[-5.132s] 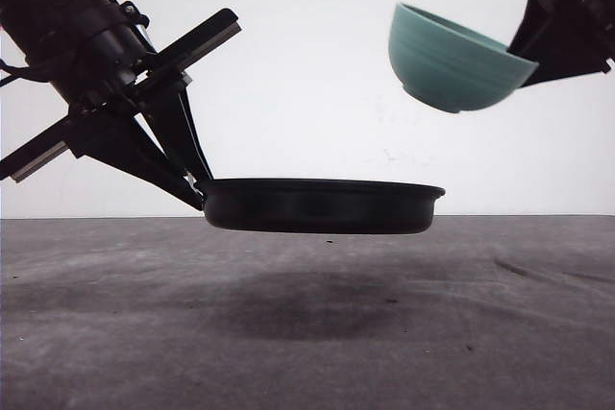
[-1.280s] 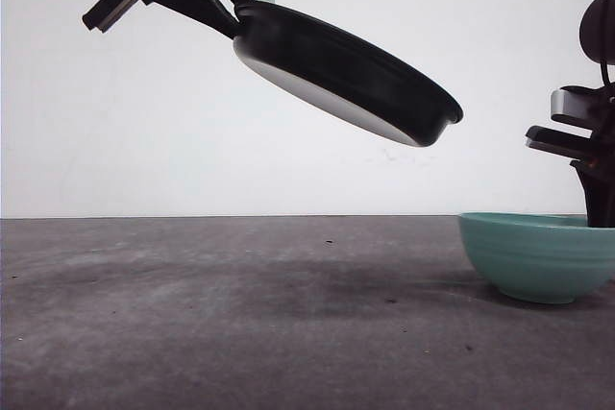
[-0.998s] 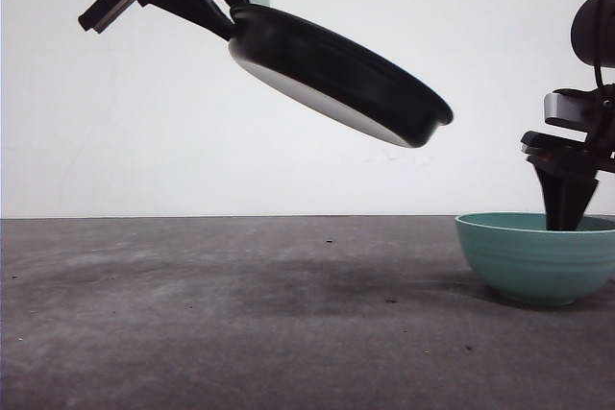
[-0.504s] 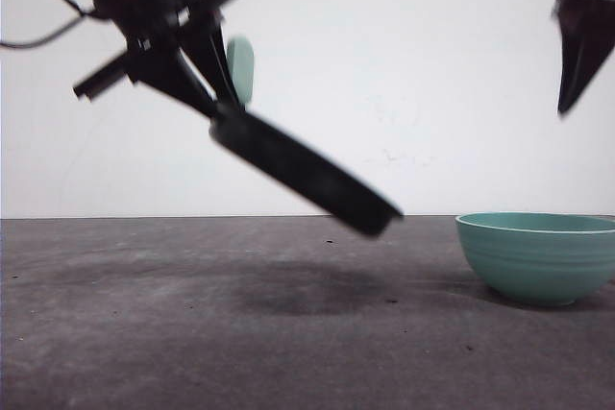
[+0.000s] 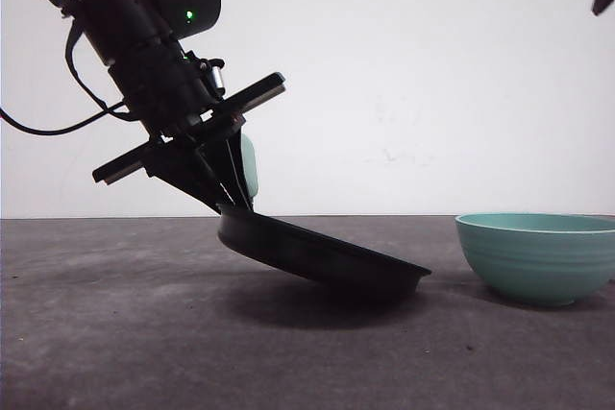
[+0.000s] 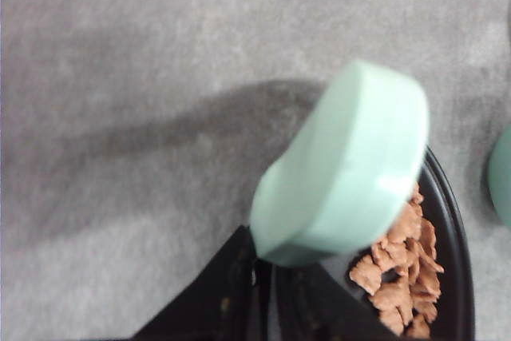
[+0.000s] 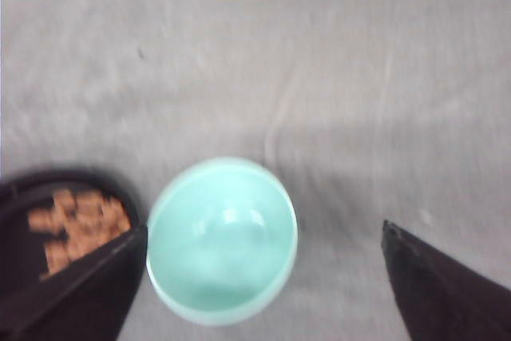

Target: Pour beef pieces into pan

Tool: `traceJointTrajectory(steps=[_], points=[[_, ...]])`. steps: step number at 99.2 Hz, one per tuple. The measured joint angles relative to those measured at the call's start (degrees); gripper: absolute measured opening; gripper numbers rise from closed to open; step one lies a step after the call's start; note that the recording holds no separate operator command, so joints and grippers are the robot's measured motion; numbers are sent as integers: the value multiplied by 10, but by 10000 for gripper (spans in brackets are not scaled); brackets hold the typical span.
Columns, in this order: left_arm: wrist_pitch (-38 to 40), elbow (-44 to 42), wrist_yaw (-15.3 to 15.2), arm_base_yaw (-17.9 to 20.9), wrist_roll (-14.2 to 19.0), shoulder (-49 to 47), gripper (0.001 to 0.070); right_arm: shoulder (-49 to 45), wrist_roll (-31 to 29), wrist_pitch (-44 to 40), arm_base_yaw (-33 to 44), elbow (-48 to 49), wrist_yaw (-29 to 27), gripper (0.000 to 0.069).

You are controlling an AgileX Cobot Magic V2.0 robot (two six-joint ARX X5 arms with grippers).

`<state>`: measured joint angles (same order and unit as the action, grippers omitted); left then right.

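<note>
I see my left gripper [image 5: 229, 184] squeezing the rim of the pan [image 5: 322, 258] next to its green handle. The pan hangs tilted just below those fingers, with its far edge down on the gray table [image 5: 144, 352] and the handle end up in the air. The beef pieces [image 6: 402, 265] lie in a heap inside the pan, past the handle from the fingers. My right gripper [image 7: 259, 277] is spread wide and holds nothing. The green bowl [image 7: 222, 239] sits on the table right under the gap between its fingers, closer to one finger, and looks empty. The bowl stands just beside the pan's low edge.
</note>
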<state>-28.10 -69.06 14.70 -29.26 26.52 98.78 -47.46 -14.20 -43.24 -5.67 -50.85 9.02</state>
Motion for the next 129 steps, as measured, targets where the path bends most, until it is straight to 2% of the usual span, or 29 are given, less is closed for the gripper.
traceJointTrajectory(steps=[7,11,17,24,29,39,50,57,62,67,75,79,83,91,105,117,129], points=[[-5,0,-17,0,1,2,20,0,5,-17,0,0,0,552],[-14,0,-33,-1,3,4,54,0,7,-22,0,0,0,550],[-26,0,-59,0,6,5,197,0,8,-24,-3,0,0,549],[-33,0,-66,2,6,6,401,0,9,-24,-6,0,0,549],[-37,-1,-68,3,7,6,484,0,9,-24,-7,0,0,549],[-57,-1,-78,3,7,5,540,0,15,-24,-8,0,-1,549],[-76,-1,-117,3,7,-16,553,0,40,-23,-9,0,-20,548],[-72,-1,-143,3,7,-52,545,0,60,-22,-12,0,-42,520],[-61,-1,-158,2,7,-88,497,0,70,-19,-14,0,-56,465],[-41,-1,-163,1,7,-127,384,1,76,-13,-17,0,-61,367],[9,-1,-164,-6,7,-189,155,10,85,12,-25,2,-61,144],[36,-1,-164,-13,6,-218,90,21,88,35,-30,8,-61,85],[64,-1,-168,-23,4,-246,55,37,92,58,-36,15,-61,53],[120,9,-201,-49,-3,-301,28,79,104,104,-51,35,-74,24],[195,115,-315,-103,-7,-417,21,169,142,126,-82,58,-137,12],[224,259,-328,-120,3,-513,20,247,176,124,-89,71,-155,11],[215,363,-348,-120,36,-581,20,273,202,127,-89,71,-155,11]])
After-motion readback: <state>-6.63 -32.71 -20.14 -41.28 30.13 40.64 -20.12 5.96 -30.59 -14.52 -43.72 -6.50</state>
